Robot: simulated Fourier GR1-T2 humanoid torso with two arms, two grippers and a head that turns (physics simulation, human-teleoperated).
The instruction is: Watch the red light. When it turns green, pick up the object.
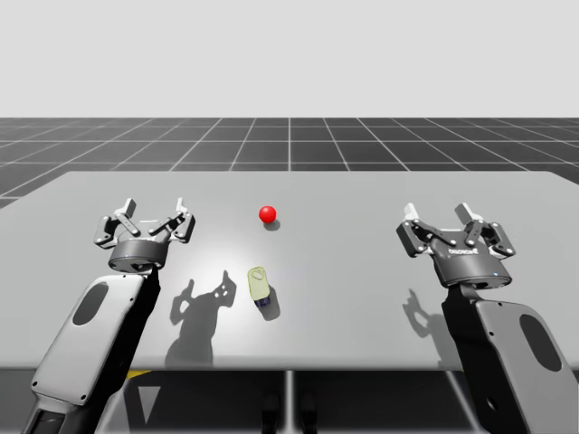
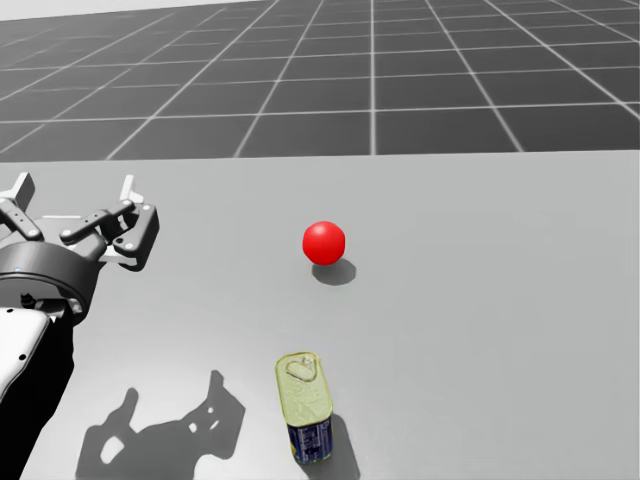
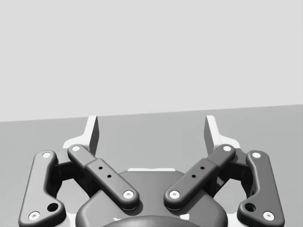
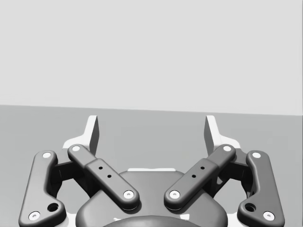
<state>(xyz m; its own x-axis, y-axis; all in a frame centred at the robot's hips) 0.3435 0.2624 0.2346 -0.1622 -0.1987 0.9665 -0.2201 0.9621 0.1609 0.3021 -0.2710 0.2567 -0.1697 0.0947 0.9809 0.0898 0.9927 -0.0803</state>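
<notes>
Grey and flat, the worktop [image 1: 362,271] is set above a dark floor [image 1: 289,145] ruled with a pale grid. A red light [image 1: 267,214], shaped as a small ball, is seen resting on the worktop, and its colour is plainly red, not green. An oblong tin [image 1: 260,286] with a pale yellow lid and a blue side is laid on the worktop nearer the robot than the red light, close to it but apart from it, with its lid turned upward. The left tool [image 1: 156,208] is held above the worktop to the left of the red light, well apart from it, with its fingers spread wide and nothing between them. The right tool [image 1: 439,213] is held further off on the other side of the red light, likewise spread wide and with nothing gripped. In both wrist views, bare grey worktop is seen between the parted fingers. Neither tool is in touch with the tin.
</notes>
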